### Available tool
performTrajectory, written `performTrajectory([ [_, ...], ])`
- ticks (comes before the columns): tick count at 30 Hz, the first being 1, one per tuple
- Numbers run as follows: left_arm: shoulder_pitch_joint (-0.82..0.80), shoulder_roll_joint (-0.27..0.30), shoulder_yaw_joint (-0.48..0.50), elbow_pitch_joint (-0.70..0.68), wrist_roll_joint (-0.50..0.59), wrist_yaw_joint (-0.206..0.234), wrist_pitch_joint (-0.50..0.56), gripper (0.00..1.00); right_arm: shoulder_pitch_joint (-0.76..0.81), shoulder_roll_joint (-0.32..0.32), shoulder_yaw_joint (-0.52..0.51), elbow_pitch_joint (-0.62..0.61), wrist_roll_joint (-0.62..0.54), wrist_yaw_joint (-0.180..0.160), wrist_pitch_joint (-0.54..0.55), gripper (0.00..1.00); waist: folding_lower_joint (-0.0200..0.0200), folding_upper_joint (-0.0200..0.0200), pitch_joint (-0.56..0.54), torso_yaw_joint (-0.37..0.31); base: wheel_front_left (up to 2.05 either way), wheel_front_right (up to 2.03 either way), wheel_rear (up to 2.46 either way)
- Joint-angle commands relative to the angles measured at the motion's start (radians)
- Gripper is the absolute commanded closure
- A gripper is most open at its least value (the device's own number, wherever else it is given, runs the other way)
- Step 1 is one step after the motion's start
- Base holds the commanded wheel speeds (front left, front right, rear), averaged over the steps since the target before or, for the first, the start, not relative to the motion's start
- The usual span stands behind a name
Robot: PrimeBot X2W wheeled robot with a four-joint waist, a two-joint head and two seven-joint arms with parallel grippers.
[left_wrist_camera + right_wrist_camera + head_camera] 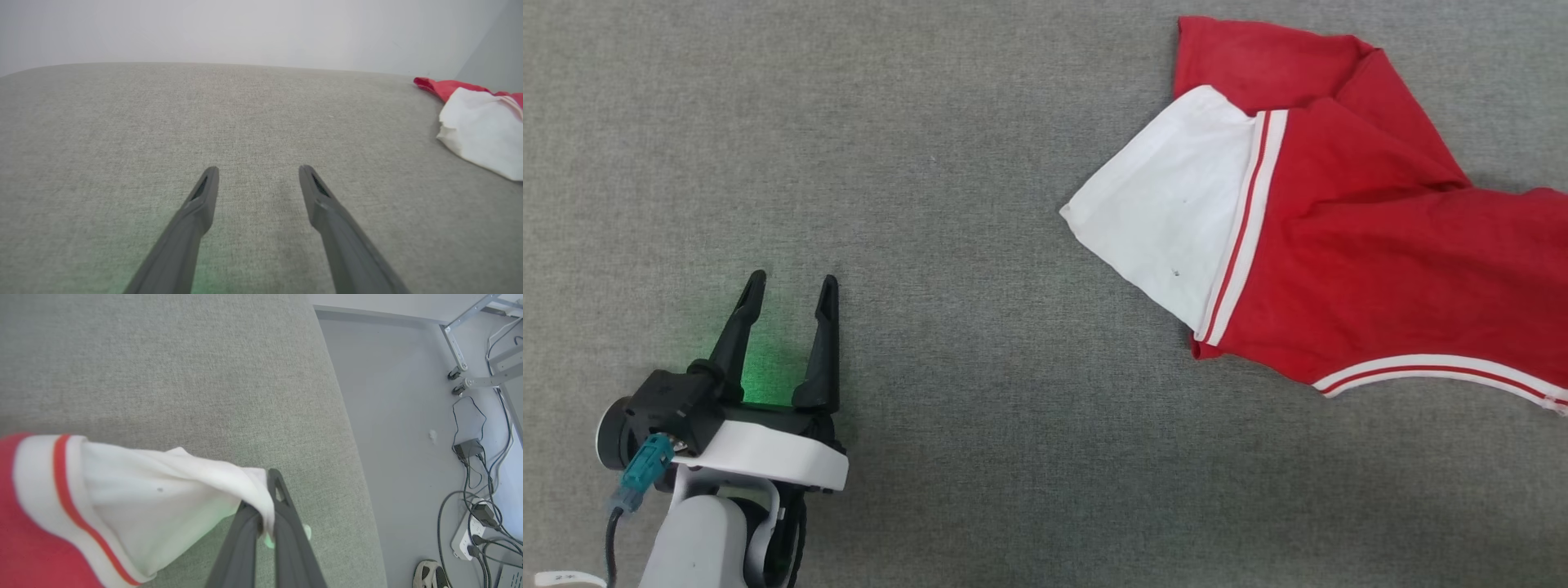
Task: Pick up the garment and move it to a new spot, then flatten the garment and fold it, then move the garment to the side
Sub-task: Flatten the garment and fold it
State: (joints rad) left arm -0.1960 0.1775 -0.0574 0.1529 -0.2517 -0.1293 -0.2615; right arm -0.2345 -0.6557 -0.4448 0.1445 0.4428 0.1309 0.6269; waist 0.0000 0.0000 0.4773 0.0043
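Pinching the white sleeve of the garment (143, 498), my right gripper (267, 498) is clamped tight, one fingertip buried under the cloth. In the head view the garment lies at upper right, its red body cut off by the frame edge. My left gripper (793, 280) hangs spread wide and empty at lower left. Under everything is a grey fabric surface (1013, 163). Beyond its edge I see grey floor (388, 416), cables (474, 473) and a cropped shoe (429, 575).

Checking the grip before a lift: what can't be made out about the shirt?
- Head view: the shirt runs off the right edge; its far side is unseen.
- Right wrist view: the white sleeve covers the right gripper at the pinch; amount of cloth held unclear.
- Left wrist view: shirt cut by the right edge.
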Motion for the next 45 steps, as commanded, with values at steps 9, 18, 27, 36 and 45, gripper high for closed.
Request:
performTrajectory([
  [9, -0.029, 0.036, -0.007, -0.006, -0.025, -0.002, -0.005, 0.00, -0.091, 0.053, 0.025, 0.184, -0.069, 0.000, -0.168, 0.54, 0.0000, 0.0000, 0.002, 0.002, 0.00, 0.00, 0.00],
  [18, -0.110, 0.185, -0.096, -0.040, -0.033, -0.002, -0.005, 0.00, -0.058, 0.096, -0.036, 0.202, -0.122, 0.000, -0.412, 0.00, 0.0000, 0.0000, -0.041, -0.033, 0.00, 0.00, 0.00],
  [27, -0.357, 0.414, -0.377, -0.104, -0.157, -0.001, 0.151, 0.00, 0.012, 0.198, 0.080, 0.045, -0.120, 0.000, -0.620, 0.00, 0.0000, 0.0000, -0.085, -0.114, 0.00, 0.00, 0.00],
  [36, -0.671, 0.475, -0.738, -0.057, -0.606, 0.000, 0.716, 0.00, 0.005, 0.291, 0.213, -0.114, -0.148, 0.000, -0.648, 0.00, 0.0000, 0.0000, -0.081, -0.199, 0.00, 0.00, 0.00],
  [45, -0.856, 0.471, -0.848, 0.149, -0.842, -0.001, 1.090, 0.00, -0.012, 0.333, 0.274, -0.190, -0.172, 0.000, -0.644, 0.00, 0.0000, 0.0000, -0.026, -0.270, 0.00, 0.00, 0.00],
])
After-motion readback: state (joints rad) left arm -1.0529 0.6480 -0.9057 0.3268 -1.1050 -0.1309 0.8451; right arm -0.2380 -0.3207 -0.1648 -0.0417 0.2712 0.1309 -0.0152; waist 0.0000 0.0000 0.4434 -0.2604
